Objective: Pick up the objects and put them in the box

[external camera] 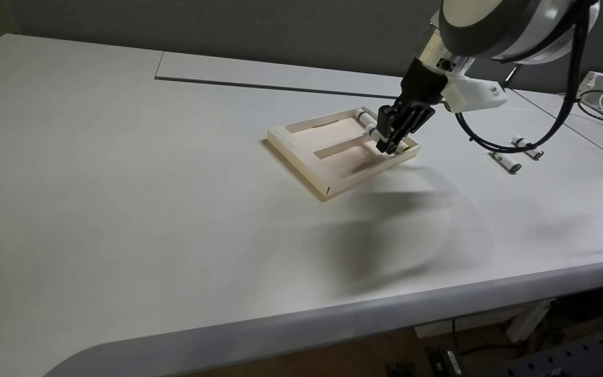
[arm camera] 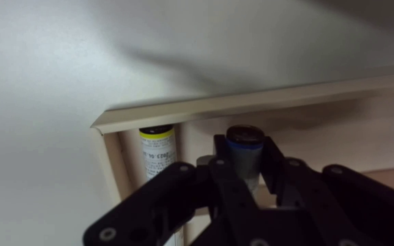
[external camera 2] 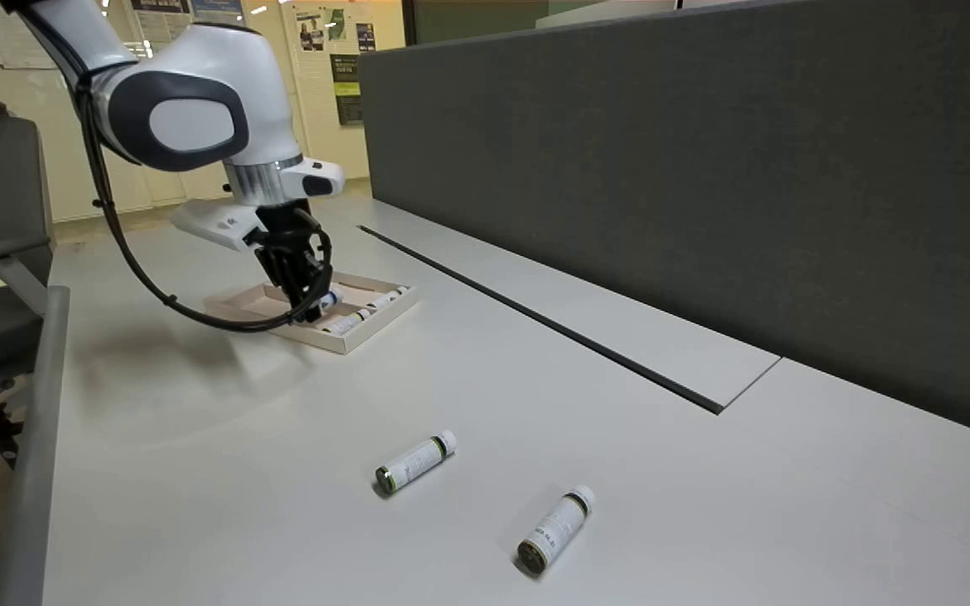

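Mid-frame in the wrist view, the gripper (arm camera: 245,144) pinches a blue-banded vial (arm camera: 246,160) over the tray (arm camera: 183,111); a tilted release could roll it against the yellow-banded vial (arm camera: 157,150), left of centre. 2 more vials (external camera 2: 416,462) (external camera 2: 556,530) lie lower-centre in an exterior view.

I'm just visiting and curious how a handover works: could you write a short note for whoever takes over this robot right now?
Gripper: closed on the blue-banded vial, over or in the box; I can't tell whether it touches the bottom.
In the box: the yellow-banded vial in a corner, and another vial farther along the same side.
On the table: one loose vial and a second loose vial, both lying flat.
Done: two vials boxed.
Left: probably set down and release the held one, then fetch both loose vials.
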You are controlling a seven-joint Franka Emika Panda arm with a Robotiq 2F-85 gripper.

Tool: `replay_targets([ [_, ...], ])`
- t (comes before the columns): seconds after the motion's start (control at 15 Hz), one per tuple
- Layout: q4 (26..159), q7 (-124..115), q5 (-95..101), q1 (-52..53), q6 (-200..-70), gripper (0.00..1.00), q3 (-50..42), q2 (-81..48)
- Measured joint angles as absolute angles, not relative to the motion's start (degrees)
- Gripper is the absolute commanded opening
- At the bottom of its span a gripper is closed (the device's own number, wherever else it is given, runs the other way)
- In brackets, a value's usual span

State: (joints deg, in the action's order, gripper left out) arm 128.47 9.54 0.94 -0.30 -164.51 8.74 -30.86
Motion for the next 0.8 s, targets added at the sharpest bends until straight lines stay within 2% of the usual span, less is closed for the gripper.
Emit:
replay_targets([
  [0.8, 126.93, 11.34, -1.51, -2.74, -160.99, 0.07, 10.34, -31.22],
])
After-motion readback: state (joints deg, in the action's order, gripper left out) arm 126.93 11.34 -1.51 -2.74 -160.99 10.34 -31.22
